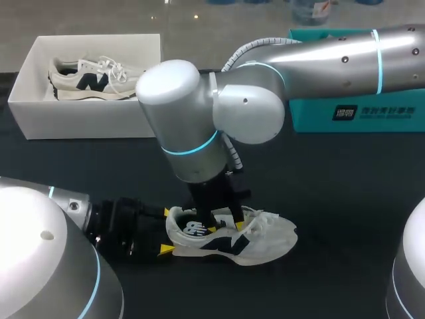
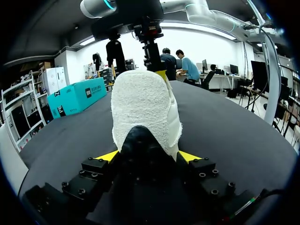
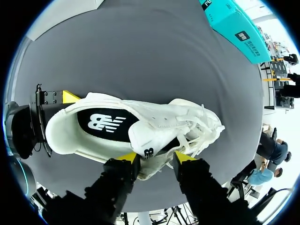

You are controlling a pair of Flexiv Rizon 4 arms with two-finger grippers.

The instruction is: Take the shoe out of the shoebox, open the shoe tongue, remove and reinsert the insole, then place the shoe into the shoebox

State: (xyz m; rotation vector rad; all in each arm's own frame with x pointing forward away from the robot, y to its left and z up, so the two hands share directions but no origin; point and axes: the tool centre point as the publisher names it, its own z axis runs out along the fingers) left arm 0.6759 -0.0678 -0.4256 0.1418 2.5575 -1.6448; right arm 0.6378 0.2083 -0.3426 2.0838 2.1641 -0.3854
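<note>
Nearest, the left claw (image 1: 166, 231) lies low on the black tabletop (image 1: 332, 199). It is pinching the heel of the shoe (image 1: 265, 242), one yellow tip on each side. In the left wrist view the heel stands between both tips and fills the middle. The toe is hidden behind it. In the right wrist view only one left fingertip (image 3: 70, 97) shows, against the heel; the other is covered by the shoe.

The white shoe rests on its sole on the tabletop, outside the box, with its toe towards the robot's right. Its opening shows a dark insole (image 3: 105, 124) with a white mark, lying inside. The forward part of the insole is hidden under the tongue (image 3: 146, 138).

The right claw (image 3: 155, 158) comes down onto the shoe's middle from above. Its tips are spread, with the tongue's upper end between them. One tip is close against the tongue. The other stands beside the laces (image 3: 199, 124) with a dark gap between, so no two-sided grip is visible. In the head view the claw's body hides part of the opening.

Farther back on the robot's left, the white shoebox (image 1: 80, 123) sits open and holds a second shoe (image 1: 86, 80), upright on its sole. The right arm's large joint covers the box's right end. Farther right, a teal box (image 1: 352, 116) stands closed, its upper part cut off by the arm; contents not visible.
</note>
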